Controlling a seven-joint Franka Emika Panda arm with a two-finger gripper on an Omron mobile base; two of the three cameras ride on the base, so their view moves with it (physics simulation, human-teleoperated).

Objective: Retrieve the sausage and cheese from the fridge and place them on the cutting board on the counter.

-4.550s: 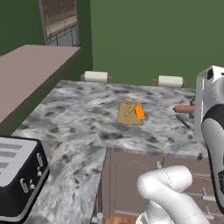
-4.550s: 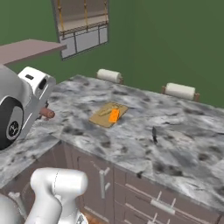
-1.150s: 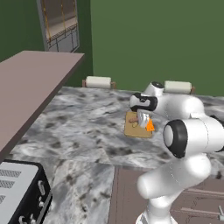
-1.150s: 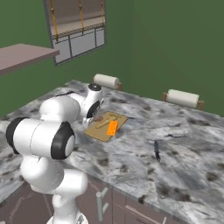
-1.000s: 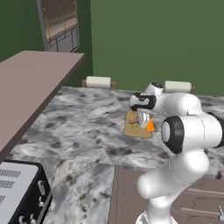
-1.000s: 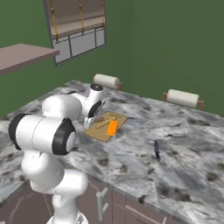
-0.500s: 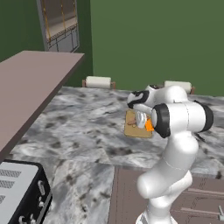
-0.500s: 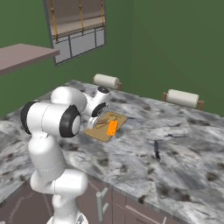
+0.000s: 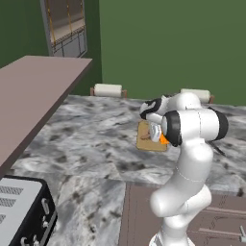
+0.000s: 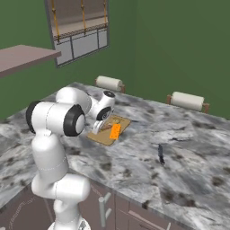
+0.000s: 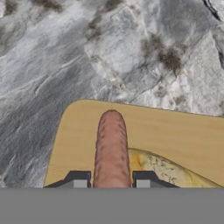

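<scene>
The sausage (image 11: 111,148), a reddish-brown link, lies lengthwise on the tan cutting board (image 11: 175,131). My gripper (image 11: 111,177) is shut on the sausage, one finger against each side. The orange cheese (image 9: 164,140) rests on the cutting board (image 9: 144,142) just right of my gripper (image 9: 154,136). From the right side, the gripper (image 10: 99,128) reaches down onto the cutting board (image 10: 122,122) beside the cheese (image 10: 115,131). The board lies on the marbled counter (image 10: 179,143). The fridge is out of view.
Two paper towel rolls (image 10: 109,82) (image 10: 187,100) stand along the green back wall. A small dark utensil (image 10: 160,153) lies on the counter right of the board. A toaster (image 9: 19,211) sits at the near left, under a brown raised top (image 9: 33,91).
Since the earliest frames the base has moved, shifting the whole view. Over the last second the hand has stayed down at the board with the sausage.
</scene>
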